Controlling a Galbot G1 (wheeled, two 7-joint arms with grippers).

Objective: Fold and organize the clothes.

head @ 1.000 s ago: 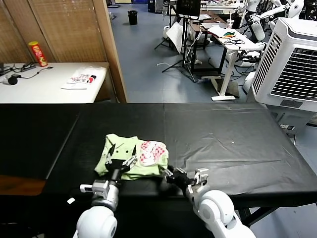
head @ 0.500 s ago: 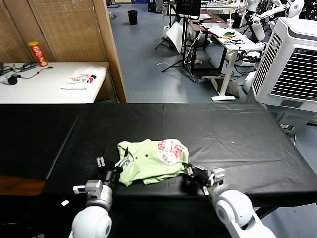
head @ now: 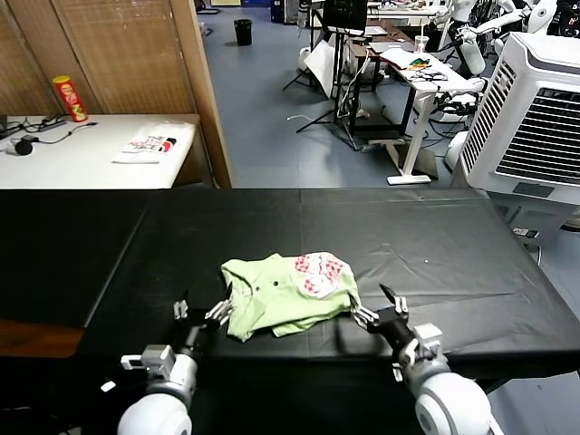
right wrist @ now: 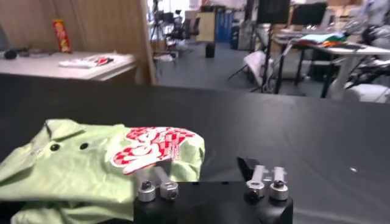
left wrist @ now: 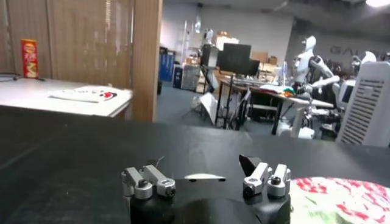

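Note:
The pale green shirt [head: 288,292] lies folded into a small bundle on the black table [head: 435,245], collar and buttons on its left half, red-and-white print patch [head: 320,271] on top at the right. My left gripper [head: 201,311] sits open just left of the bundle, near the front edge, holding nothing. My right gripper [head: 376,306] is open just right of it, also holding nothing. In the right wrist view the shirt [right wrist: 91,165] lies close in front of one finger of the right gripper [right wrist: 204,178]. The left wrist view shows the left gripper [left wrist: 204,178] over bare cloth, with the shirt's print [left wrist: 341,196] off to one side.
Behind at the left stands a white table [head: 54,163] with a red can [head: 69,98] and a white printed cloth [head: 149,143]. A wooden partition [head: 204,91] rises beside it. A big white air cooler [head: 535,118] stands off the table's right end.
The right gripper pulled the shirt to the right, then opened and let it go. Both grippers have drawn back toward the front edge; the left one stayed open.

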